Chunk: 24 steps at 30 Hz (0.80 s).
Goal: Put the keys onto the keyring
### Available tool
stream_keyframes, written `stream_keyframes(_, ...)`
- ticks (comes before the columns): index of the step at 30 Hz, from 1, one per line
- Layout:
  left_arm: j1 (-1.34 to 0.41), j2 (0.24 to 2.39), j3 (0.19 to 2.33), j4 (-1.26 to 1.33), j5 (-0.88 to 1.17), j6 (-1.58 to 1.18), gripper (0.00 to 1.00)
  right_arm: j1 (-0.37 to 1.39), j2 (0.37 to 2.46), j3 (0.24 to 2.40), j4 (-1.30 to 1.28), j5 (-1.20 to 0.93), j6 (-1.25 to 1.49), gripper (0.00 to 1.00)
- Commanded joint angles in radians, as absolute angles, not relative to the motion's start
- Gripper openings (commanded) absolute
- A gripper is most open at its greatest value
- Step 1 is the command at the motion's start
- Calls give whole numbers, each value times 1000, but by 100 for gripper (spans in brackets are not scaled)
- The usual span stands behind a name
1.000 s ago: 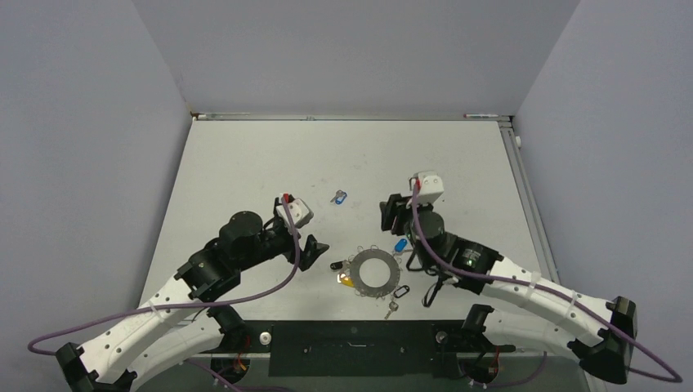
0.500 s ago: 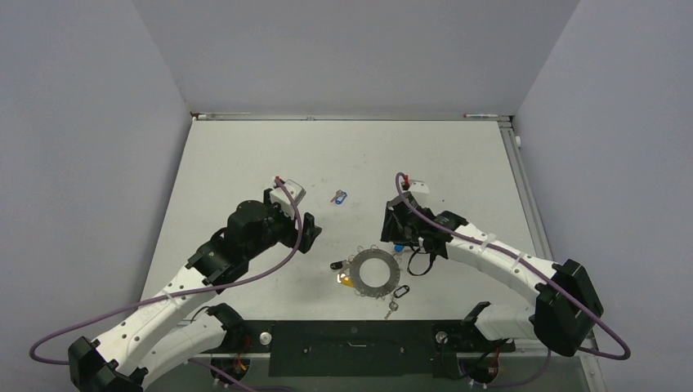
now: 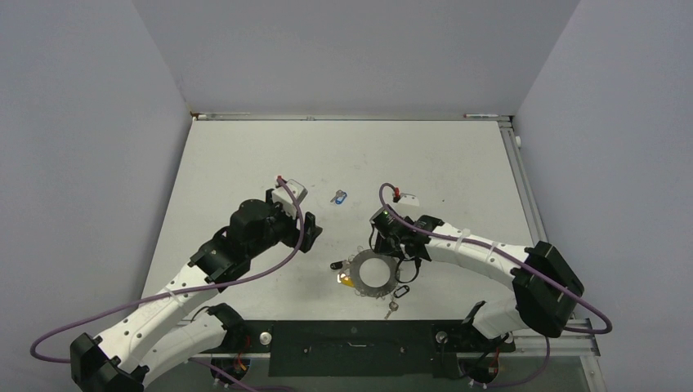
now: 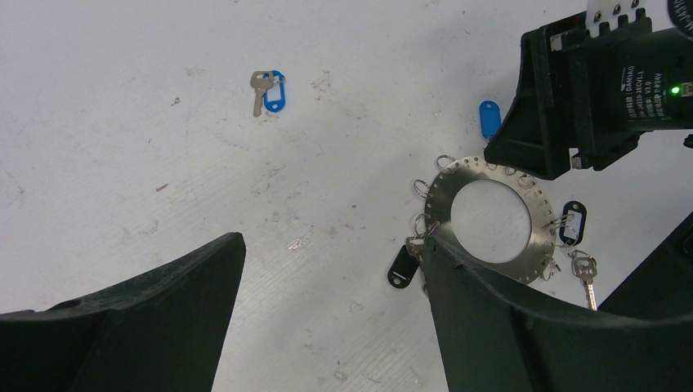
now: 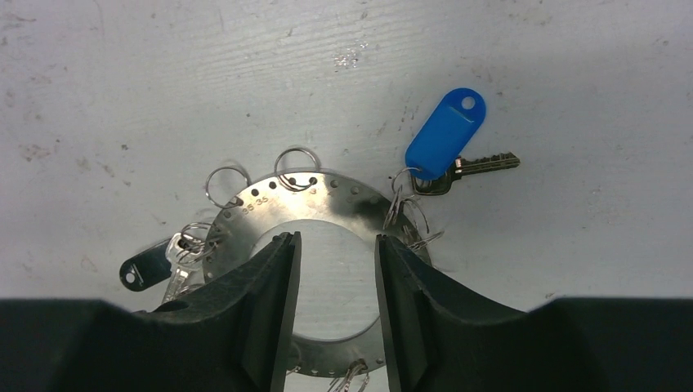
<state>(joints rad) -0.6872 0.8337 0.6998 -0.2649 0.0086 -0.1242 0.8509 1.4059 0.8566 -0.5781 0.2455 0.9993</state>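
The keyring (image 3: 360, 282) is a flat silvery disc with a wide hole, lying near the table's front. Small wire loops line its rim (image 5: 270, 198). A blue-tagged key (image 5: 445, 135) lies at its far edge, black tags (image 4: 402, 268) hang beside it, and a yellow head (image 3: 346, 280) shows at its left. Another blue-tagged key (image 3: 338, 197) lies loose farther back. My right gripper (image 5: 337, 245) hangs over the disc (image 4: 531, 245), jaws apart, both tips over the hole, nothing between them. My left gripper (image 4: 331, 238) is wide open over bare table, left of the ring.
A silver key (image 3: 392, 309) and a black tag (image 3: 400, 291) lie at the ring's near right. Both arms' purple cables arc over the near table. Grey walls enclose the white table (image 3: 245, 155) on three sides.
My right gripper has dropped down from behind the ring to just above it, and its jaws have narrowed. The left gripper drew back slightly, then held still.
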Motion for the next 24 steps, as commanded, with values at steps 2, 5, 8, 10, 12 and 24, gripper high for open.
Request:
stream_keyframes(2,-688,797,700,-215,22,-133,77,842,1460,902,-583,305,1011,38)
stream_keyframes(5,-697,789,698,-214,22,-131,77,841,1474,905,-597,326,1017,38)
stream_keyframes(8,-708,778,694,-215,18,-128,77,840,1472,904,-613,338,1027,37)
stream_keyframes(10,-714,772,691,-213,16,-126,77,841,1465,899,-613,344,1035,37)
stream_keyframes(12,-718,768,692,-213,17,-126,77,841,1465,893,-605,345,1035,36)
stream_keyframes(24,-729,750,685,-217,9,-118,76,818,1503,846,-534,343,1016,31)
